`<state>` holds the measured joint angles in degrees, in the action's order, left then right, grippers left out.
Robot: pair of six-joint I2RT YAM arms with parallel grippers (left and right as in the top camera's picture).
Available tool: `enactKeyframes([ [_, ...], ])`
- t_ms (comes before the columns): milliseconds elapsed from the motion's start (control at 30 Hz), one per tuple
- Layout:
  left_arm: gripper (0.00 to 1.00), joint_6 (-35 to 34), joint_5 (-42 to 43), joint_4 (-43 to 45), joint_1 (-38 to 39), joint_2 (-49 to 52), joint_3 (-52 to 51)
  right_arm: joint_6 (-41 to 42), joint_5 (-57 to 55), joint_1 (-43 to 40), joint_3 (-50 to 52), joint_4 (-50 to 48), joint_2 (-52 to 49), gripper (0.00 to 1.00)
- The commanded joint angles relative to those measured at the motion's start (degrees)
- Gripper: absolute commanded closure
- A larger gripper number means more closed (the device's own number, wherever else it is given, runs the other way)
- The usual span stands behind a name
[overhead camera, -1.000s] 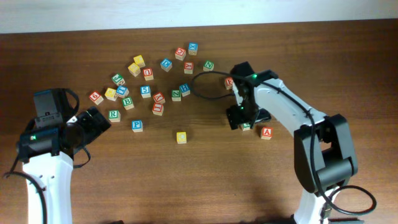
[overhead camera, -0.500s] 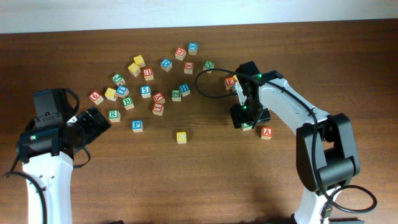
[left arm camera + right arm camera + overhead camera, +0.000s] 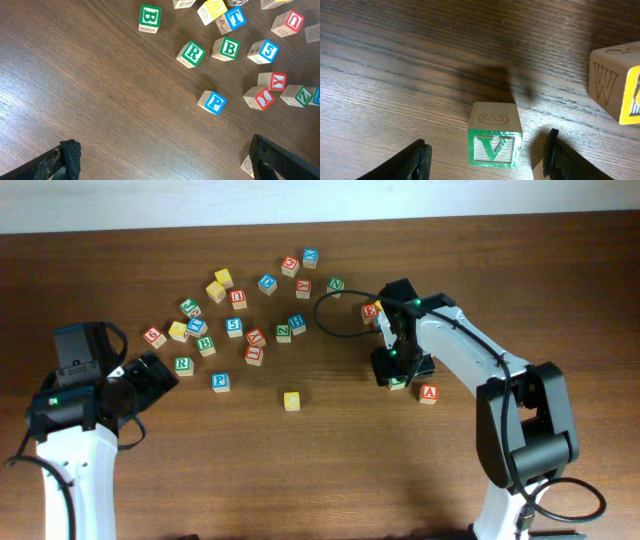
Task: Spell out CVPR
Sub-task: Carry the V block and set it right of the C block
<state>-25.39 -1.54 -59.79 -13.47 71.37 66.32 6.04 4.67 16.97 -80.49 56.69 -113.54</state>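
The green V block (image 3: 495, 142) stands on the table between the open fingers of my right gripper (image 3: 487, 161), untouched; in the overhead view it shows as the V block (image 3: 398, 383) just under the right gripper (image 3: 396, 370). The blue P block (image 3: 220, 382) and green R block (image 3: 183, 364) lie near my left gripper (image 3: 158, 373). In the left wrist view the P block (image 3: 212, 102) and R block (image 3: 190, 53) lie ahead of the open, empty left gripper (image 3: 165, 165). A lone yellow block (image 3: 291, 401), seemingly a C, sits mid-table.
A red A block (image 3: 428, 392) lies right of the V block and a W block (image 3: 615, 82) lies beyond it. A red E block (image 3: 370, 310) sits behind the right gripper. Several more letter blocks are scattered at the back left, around a blue 5 block (image 3: 234, 327).
The right gripper closed partway over the V block. The left arm and the blocks have not moved.
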Motion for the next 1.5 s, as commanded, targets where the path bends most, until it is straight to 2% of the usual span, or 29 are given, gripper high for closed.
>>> enactKeyframes([
  [0,0.01,-0.7,-0.4,0.1,-0.3,-0.1,0.6,0.4,0.7,0.3,2.6,-1.9,-0.3,0.35],
  [100,0.01,-0.7,-0.4,0.1,-0.3,-0.1,0.6,0.4,0.8,0.3,3.3,-3.2,-0.3,0.37],
  [433,0.01,-0.7,-0.4,0.1,-0.3,-0.1,0.6,2.0,0.4,1.6,4.2,-5.2,-0.3,0.59],
  [667,0.01,-0.7,-0.4,0.1,-0.3,-0.1,0.6,3.9,-0.8,2.6,4.2,-6.9,-0.3,0.62],
  [733,0.01,-0.7,-0.4,0.1,-0.3,-0.1,0.6,7.8,-3.4,2.6,4.2,-7.8,-0.3,0.62],
  [800,0.01,-0.7,-0.4,0.1,-0.3,-0.1,0.6,7.9,-3.7,2.6,4.2,-8.2,-0.3,0.63],
  [1000,0.01,-0.7,-0.4,0.1,-0.3,-0.1,0.6,7.9,-3.3,2.6,4.2,-8.1,-0.3,0.71],
  [1233,0.01,-0.7,-0.4,0.1,-0.3,-0.1,0.6,8.0,6.6,2.6,2.3,-4.9,-0.2,0.72],
  [1333,0.01,-0.7,-0.4,0.1,-0.3,-0.1,0.6,8.2,13.0,3.4,-0.2,-0.9,0.3,0.78],
  [1467,0.01,-0.7,-0.4,0.1,-0.3,-0.1,0.6,15.8,15.5,9.2,-0.9,-2.3,0.6,0.78],
])
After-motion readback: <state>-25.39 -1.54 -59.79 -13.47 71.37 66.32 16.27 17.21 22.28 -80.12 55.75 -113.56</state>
